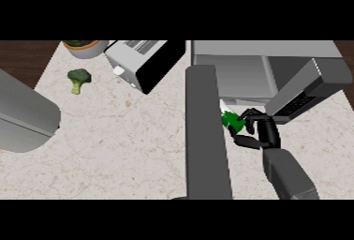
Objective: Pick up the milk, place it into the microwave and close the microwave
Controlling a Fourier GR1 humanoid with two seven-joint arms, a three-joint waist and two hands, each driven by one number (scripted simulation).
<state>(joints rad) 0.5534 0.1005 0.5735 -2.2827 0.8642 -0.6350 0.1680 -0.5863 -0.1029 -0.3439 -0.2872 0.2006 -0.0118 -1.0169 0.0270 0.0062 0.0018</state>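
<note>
The milk [231,120] is a white carton with green print. It is held just in front of the microwave [235,70] at the counter's back right. My right hand [265,133] comes up from the lower right and is shut on the carton, fingers and thumb curled round its right side. The microwave is open, and its long grey door [207,136] runs edge-on toward me, right beside the carton's left side and hiding part of it. A darker grey slab with a keypad [304,91] slants at the microwave's right. My left hand does not show.
A toaster [142,61] with a black side stands at the back middle, and a potted plant [84,48] sits left of it. A broccoli floret [79,79] lies on the counter [124,140] at back left. A large rounded grey shape [24,115] fills the left edge.
</note>
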